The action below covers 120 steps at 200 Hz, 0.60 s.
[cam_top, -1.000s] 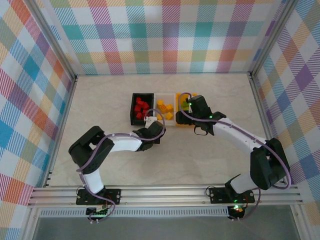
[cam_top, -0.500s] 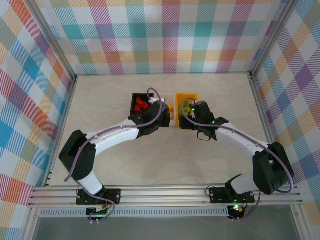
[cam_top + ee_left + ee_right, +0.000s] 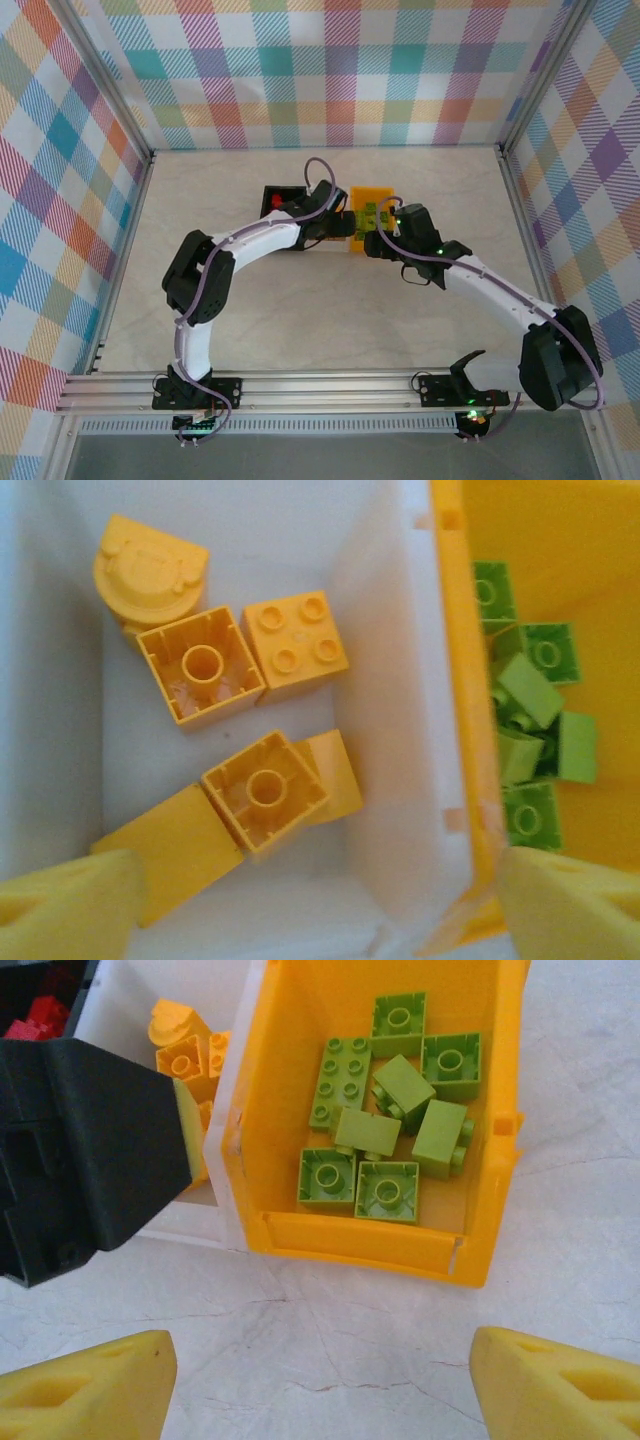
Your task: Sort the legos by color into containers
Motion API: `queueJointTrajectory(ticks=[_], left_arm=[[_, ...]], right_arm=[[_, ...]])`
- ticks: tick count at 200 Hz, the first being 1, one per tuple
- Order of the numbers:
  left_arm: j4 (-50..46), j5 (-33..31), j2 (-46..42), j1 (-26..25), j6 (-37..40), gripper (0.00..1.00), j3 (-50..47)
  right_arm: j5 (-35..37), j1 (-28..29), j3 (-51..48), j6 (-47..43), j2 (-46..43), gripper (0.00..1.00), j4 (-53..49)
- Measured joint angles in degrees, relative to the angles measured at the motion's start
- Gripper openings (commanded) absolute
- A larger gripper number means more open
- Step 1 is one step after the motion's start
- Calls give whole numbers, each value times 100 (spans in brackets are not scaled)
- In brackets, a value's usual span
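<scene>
The pale marbled counter took up most of the floor of the checked booth, and both arms reached out across it toward the row of bins at its middle. The left arm curved in from the left and the right arm from the right, so that their ends met near the bins.

The black bin stood at the left of the row, the white bin next to it, and the orange-yellow bin on the right, wall against wall with the white one.

The left hand hung above the white bin with its fingers spread wide. Nothing lay between them and they touched nothing. The right hand hovered over bare counter just in front of the orange-yellow bin, also spread wide, holding nothing.

A heap of green bricks lay in the orange-yellow bin, some studs up, some on their sides. Several yellow bricks lay on the floor of the white bin, two of them upside down with the hollow showing. A few red bricks showed in the black bin, partly behind the left arm.
</scene>
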Motion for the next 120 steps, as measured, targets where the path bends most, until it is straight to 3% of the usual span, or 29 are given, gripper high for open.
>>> queueJointTrajectory(ticks=[31,36,41,82,120], left_arm=[[116,-138,-1255,0,13,100,-813],[162,-179,-1504,0,15,100,-966],[245,-245,-1801,0,15,100,-1161],[1303,-1147,-4347,111,398,100,-3016],[1541,-1722,-4986,1279,1106,100,-3917]], right_arm=[[9,-35,-4,11,-275,88,-7],[28,-35,-22,17,-337,91,0],[42,-35,-52,2,-396,100,17],[323,-35,-511,28,-933,100,116],[848,-39,-643,153,-1073,100,173]])
